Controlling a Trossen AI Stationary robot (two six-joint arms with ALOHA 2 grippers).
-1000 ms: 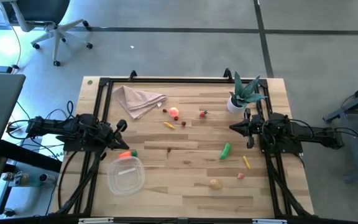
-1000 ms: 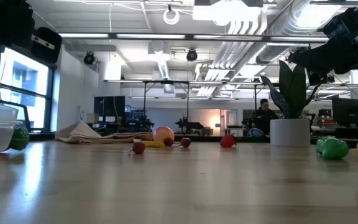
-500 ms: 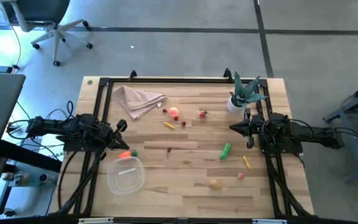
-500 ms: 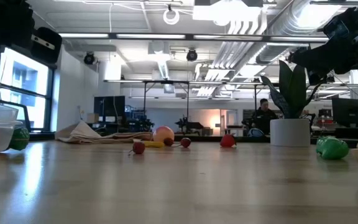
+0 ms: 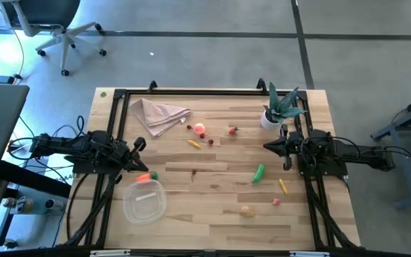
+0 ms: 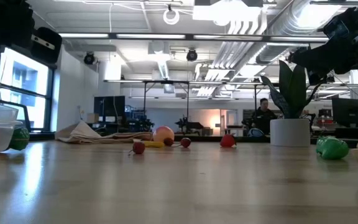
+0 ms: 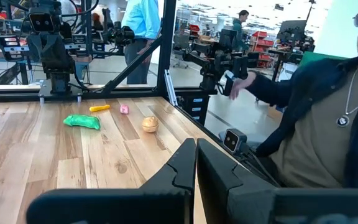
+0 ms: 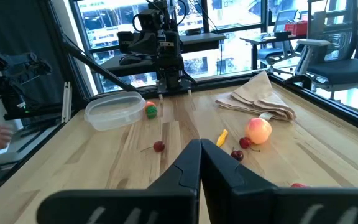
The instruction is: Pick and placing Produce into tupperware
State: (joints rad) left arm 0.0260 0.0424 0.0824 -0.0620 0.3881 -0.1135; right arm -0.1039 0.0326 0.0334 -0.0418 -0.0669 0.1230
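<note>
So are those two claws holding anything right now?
No. The left gripper and right gripper are both shut on nothing, parked at the table's sides; the produce lies loose on the table.

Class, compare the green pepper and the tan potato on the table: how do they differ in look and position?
The green pepper is bright green and elongated; the tan potato is pale brown and rounded. The green pepper lies nearer the table's middle, while the tan potato sits closer to the front edge. Both lie loose on the wooden table, outside the tupperware, untouched by either arm.
</note>
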